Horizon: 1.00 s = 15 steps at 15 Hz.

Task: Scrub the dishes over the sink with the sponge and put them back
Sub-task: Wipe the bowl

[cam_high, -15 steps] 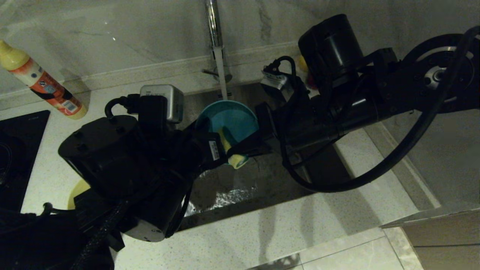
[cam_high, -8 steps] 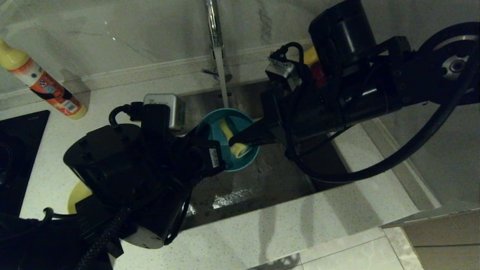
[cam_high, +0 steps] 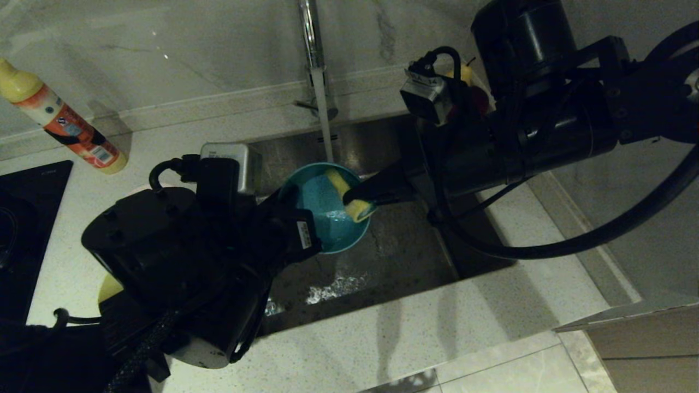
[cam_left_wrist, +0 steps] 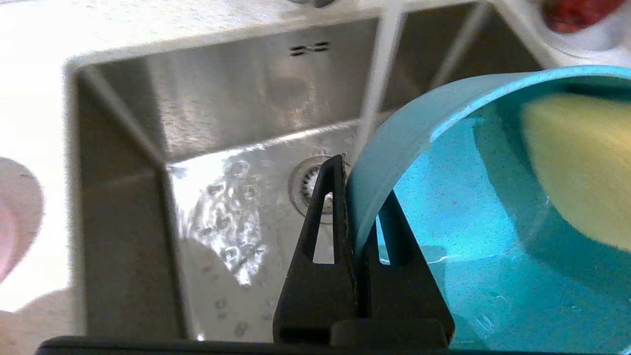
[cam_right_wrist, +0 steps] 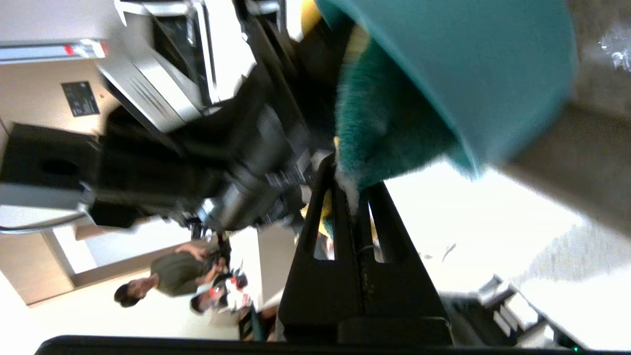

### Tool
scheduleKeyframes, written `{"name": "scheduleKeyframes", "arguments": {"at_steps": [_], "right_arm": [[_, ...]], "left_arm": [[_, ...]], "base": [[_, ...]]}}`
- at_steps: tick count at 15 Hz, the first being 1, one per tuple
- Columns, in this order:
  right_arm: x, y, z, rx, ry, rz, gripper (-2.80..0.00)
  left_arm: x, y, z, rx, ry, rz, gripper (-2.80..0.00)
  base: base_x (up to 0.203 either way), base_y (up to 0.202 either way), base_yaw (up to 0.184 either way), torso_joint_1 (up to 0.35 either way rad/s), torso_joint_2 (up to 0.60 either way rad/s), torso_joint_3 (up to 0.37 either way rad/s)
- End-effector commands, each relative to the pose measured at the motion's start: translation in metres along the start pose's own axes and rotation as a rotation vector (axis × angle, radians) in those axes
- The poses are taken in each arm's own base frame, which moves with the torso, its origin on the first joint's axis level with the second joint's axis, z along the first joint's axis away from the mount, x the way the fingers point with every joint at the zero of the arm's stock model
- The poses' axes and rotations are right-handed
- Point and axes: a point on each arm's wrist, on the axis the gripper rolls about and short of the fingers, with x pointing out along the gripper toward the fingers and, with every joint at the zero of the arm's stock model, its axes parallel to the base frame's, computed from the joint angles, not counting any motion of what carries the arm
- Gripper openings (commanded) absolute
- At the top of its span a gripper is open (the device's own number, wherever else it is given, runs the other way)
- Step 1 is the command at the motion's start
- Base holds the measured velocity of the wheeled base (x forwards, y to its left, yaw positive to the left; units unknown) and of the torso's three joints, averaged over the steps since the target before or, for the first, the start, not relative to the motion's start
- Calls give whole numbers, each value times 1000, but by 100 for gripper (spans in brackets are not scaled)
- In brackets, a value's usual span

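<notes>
Over the sink (cam_high: 404, 256) my left gripper (cam_high: 289, 210) is shut on the near rim of the light blue bowl (cam_high: 325, 221), which tilts its opening up under the running tap (cam_high: 310, 33). The left wrist view shows the fingers (cam_left_wrist: 320, 231) pinching the bowl (cam_left_wrist: 468, 207) wall, with the drain strainer (cam_left_wrist: 308, 182) below. My right gripper (cam_high: 357, 197) is shut on the yellow sponge (cam_high: 349, 196), pressed against the bowl's far right rim. In the right wrist view the gripper (cam_right_wrist: 352, 182) clamps the sponge's green side (cam_right_wrist: 379, 143) against the bowl (cam_right_wrist: 458, 64).
A yellow bowl (cam_high: 109, 286) peeks out under my left arm, and a pink bowl (cam_left_wrist: 12, 212) sits on the counter left of the sink. A detergent bottle (cam_high: 60, 123) and black cooktop (cam_high: 27, 218) lie far left. A white fruit dish (cam_left_wrist: 577, 19) stands behind the sink.
The bowl has dropped a little and tipped more open side up. The right arm has lifted and drawn back, dragging the sponge from the bowl's lower edge across to its far right rim.
</notes>
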Motion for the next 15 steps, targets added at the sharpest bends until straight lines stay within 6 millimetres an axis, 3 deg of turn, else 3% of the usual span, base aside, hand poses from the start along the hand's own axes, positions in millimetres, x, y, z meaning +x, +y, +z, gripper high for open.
{"name": "scheduleKeyframes", "arguments": {"at_steps": [1, 5, 9, 15], "right_arm": [[4, -7, -8, 30, 39, -20, -280], [10, -10, -14, 41, 71, -25, -280], [3, 5, -18, 15, 67, 4, -280], [-71, 43, -27, -63, -68, 63, -280]], "left_arm": [[4, 4, 6, -15, -25, 23, -280], [10, 3, 12, -33, -45, 39, -280], [18, 3, 11, -61, -46, 54, -280], [40, 25, 7, 16, 50, 153, -280]], "base": [[0, 0, 0, 0, 0, 0], [0, 0, 0, 0, 0, 0], [0, 0, 0, 0, 0, 0], [0, 0, 0, 0, 0, 0]]}}
